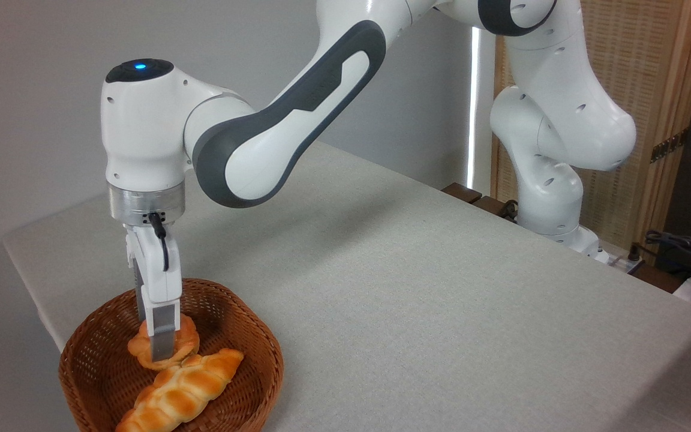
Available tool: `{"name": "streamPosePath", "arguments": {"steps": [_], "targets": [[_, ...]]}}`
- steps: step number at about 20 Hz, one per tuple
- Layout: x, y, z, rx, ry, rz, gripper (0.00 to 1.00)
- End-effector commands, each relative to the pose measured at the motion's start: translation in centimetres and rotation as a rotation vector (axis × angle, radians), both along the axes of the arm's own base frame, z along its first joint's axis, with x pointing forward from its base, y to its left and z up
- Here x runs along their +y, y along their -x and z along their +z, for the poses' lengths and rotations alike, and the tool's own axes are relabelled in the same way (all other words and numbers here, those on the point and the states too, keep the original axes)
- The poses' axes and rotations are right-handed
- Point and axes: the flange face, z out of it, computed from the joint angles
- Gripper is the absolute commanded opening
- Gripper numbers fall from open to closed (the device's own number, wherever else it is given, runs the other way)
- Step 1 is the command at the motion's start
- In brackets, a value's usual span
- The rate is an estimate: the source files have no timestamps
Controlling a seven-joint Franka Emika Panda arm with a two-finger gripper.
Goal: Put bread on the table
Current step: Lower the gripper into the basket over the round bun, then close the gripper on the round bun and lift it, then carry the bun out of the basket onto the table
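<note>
Lower left of frame: basket [90,360] sitting at the near left corner of the table [417,288]. Two pieces inside. The bun [141,348] is lying in the middle of the basket; the loaf [180,390] is stretching from just below the bun toward the bottom edge of the frame, its upper end touching or nearly touching the bun.

Gripper [162,349] is reaching straight down into the basket, fingers [164,343] standing on either side of the bun. The near finger is covering the bun's middle; the far one is showing only as a dark strip behind. Whether the jaws are gripping the bun, and how firmly, I cannot tell. The bun is looking seated, or just barely raised, in the basket; which of the two I cannot tell.

Risks, as judged from here:
- Bun is rounded and lumpy; a shallow pinch is likely letting it roll or slip out on the way up.
- Loaf is crowding the bun; a lift is possibly dragging or tipping it.
- Fingertips are sitting low near the weave; a snag is possibly tugging the light basket along.
- Basket rim is standing high on the right; a low sideways carry is risking a knock.

Centre and right of frame: table surface is lying bare, arm base [552,210] at the far right edge.
</note>
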Motion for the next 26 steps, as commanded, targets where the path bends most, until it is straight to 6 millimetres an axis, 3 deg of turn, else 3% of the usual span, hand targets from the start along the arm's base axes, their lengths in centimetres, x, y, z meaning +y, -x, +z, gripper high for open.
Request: {"name": "streamPosePath", "arguments": {"steps": [1,12,16,18,24,26], "targets": [[0.0,-0.3,-0.1,-0.017,-0.006,-0.019,0.25],[0.4,-0.4,0.6,-0.03,-0.014,-0.015,0.26],[1.3,-0.1,4.3,-0.081,-0.017,0.003,0.26],[2.8,0.4,6.7,-0.098,-0.02,0.028,0.26],[5.6,3.5,11.8,-0.022,-0.05,0.065,0.27],[5.8,5.8,13.1,0.063,-0.08,0.053,0.27]]}}
